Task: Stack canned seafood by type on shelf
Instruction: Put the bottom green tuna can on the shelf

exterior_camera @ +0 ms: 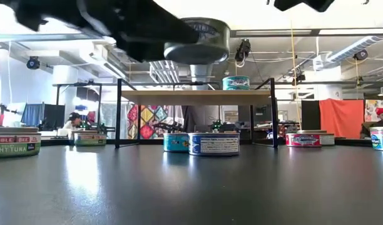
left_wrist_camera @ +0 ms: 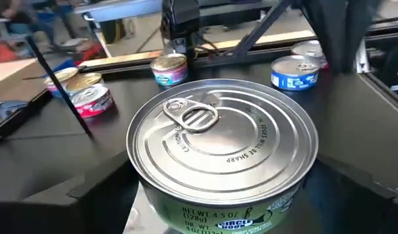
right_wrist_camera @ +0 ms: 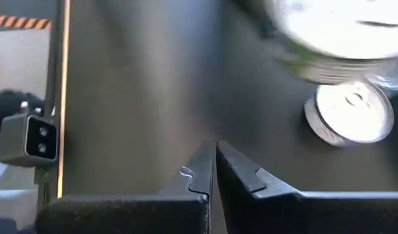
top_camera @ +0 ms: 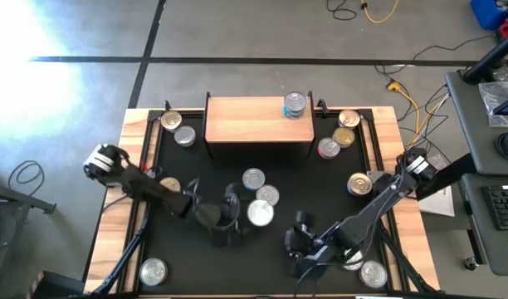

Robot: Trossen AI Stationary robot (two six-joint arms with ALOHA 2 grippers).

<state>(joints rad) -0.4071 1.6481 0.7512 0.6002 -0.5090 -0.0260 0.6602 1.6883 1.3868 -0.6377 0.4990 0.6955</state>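
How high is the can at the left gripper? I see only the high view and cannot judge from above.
Observer: It is lifted. In the low view the can hangs clear of the table, above the shelf board.
Operator: Which type is it?
Observer: The left wrist view shows a green label under its silver pull-tab lid. The left gripper holds it level.
Operator: Is the right gripper busy?
Observer: No. In its wrist view the right gripper is shut and empty.
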